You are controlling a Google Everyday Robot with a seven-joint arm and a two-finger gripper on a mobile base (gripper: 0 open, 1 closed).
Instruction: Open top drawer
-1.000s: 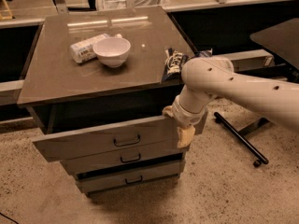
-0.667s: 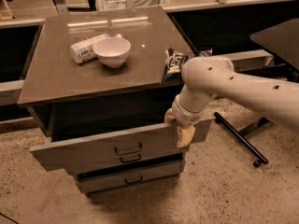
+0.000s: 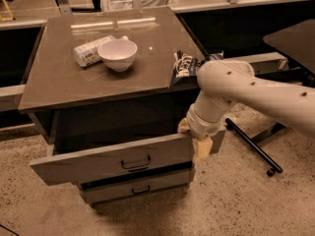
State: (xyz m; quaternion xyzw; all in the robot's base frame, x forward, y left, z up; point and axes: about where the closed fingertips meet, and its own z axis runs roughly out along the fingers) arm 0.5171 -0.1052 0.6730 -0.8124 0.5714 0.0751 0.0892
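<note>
Since the top drawer (image 3: 93,163) already juts well out beneath the tabletop (image 3: 59,77), little is left, I judge. My gripper (image 3: 199,142) sits at its front's right top edge — clamped or not, I cannot tell.

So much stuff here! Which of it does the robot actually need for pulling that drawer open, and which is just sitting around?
In the job: top drawer, pulled partly out; its wire handle; gripper at the drawer front's right end.
Just lying about: white bowl, white container lying beside it, snack bag, lower drawer.
</note>
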